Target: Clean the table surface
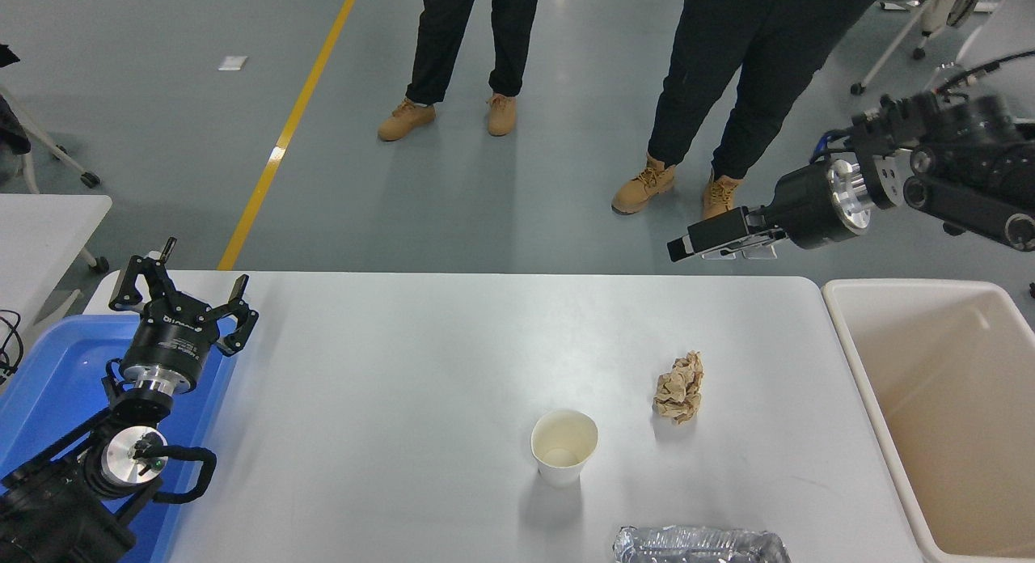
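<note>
The white table surface (420, 385) carries a white paper cup (563, 446) standing upright, a crumpled brown paper ball (679, 387) to its upper right, and a crinkled foil tray (699, 544) cut off by the front edge. My right gripper (687, 243) hovers open and empty beyond the table's far edge, above and behind the paper ball, its arm reaching in from the upper right. My left gripper (179, 286) is parked open at the lower left, over the blue bin.
A beige bin (857, 369) stands off the table's right end and a blue bin (48, 385) off its left end. Two people in black trousers and tan boots (647, 187) stand on the floor beyond the far edge. A smaller white table (40, 223) shows at left.
</note>
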`<action>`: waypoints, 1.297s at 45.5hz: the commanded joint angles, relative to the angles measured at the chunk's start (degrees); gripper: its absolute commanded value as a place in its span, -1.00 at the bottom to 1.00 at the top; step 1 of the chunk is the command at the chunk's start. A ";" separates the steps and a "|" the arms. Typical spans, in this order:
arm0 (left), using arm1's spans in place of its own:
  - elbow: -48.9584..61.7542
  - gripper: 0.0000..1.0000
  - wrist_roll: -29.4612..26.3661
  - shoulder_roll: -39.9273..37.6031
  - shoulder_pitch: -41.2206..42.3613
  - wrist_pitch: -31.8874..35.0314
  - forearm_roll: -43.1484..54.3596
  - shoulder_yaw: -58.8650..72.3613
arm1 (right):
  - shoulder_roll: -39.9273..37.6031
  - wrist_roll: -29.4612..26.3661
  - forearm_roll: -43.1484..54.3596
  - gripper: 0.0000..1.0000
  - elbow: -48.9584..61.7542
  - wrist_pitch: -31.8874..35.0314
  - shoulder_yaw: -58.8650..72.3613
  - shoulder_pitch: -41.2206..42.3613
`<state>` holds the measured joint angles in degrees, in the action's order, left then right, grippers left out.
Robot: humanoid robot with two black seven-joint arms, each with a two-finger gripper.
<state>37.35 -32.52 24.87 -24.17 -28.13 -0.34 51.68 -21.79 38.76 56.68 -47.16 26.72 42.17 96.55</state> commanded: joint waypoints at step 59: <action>0.00 0.98 0.00 0.00 0.00 0.00 -0.01 0.00 | -0.70 -16.00 -10.71 0.96 -19.37 -0.18 9.96 0.22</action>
<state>37.35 -32.52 24.87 -24.17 -28.12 -0.32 51.68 -17.04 24.50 46.12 -59.78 26.70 51.41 96.55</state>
